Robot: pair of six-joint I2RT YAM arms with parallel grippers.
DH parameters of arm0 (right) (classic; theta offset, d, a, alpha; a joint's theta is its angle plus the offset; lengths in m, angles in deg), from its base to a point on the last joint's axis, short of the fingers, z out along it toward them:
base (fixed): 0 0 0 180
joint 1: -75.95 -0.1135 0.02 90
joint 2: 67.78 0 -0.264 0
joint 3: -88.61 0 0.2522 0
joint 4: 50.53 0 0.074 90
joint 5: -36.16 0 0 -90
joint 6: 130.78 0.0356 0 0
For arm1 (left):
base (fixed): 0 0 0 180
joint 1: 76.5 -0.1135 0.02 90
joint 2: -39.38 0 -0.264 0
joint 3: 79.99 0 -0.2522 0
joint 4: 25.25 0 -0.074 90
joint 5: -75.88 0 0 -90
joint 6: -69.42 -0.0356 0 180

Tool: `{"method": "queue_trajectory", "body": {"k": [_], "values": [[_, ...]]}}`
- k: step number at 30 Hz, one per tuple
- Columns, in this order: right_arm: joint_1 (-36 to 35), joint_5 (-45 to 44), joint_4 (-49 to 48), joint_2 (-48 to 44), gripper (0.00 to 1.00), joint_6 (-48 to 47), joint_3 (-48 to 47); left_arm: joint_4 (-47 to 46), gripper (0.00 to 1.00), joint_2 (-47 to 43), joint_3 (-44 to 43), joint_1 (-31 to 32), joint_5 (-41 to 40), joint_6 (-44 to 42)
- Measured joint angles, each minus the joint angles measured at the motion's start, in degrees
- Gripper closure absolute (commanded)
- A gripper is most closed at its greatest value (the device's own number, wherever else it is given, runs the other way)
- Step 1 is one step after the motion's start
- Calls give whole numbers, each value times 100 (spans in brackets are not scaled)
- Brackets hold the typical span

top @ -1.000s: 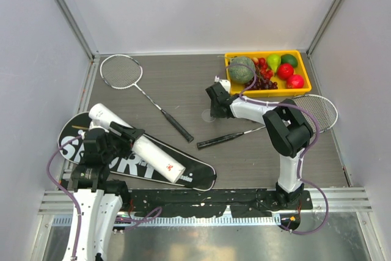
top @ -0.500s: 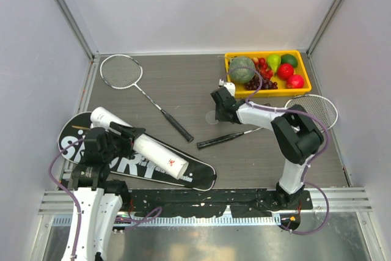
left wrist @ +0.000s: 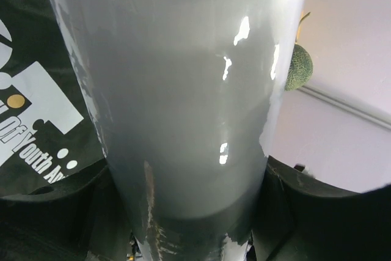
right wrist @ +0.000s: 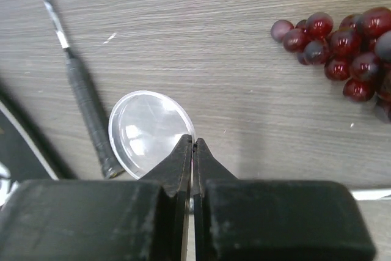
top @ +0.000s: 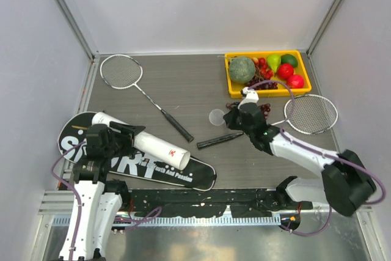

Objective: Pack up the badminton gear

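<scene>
The left tool (top: 130, 137) is clamped round the white tube (top: 162, 150), a finger hard against each side. It holds the tube slanted across the black bag (top: 137, 168), probably to steady it for capping. The right tool (right wrist: 192, 145) is pressed together with its tips right at the rim of the clear lid (right wrist: 148, 134) held up well above the counter (top: 183, 90), that rim nipped between them. One racket (top: 121, 71) and the other (top: 310, 114) lie loose on the counter, outside the bag.
</scene>
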Motion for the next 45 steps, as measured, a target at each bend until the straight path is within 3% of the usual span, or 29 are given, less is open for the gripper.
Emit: {"method": "queue_trajectory", "body": {"k": [9,16,24,45], "values": [[-17,1239,-1567,-2662,95,280,1961,-337,100,229,168,0,136,638],[-570,1777,-2564,-3576,95,260,2339,-345,100,341,361,0,297,1093],[-2194,1207,-3134,-3442,95,-326,2293,-302,100,256,361,0,291,1285],[-3211,455,-3711,-2175,95,-745,1703,-225,100,210,389,0,334,1408]]}}
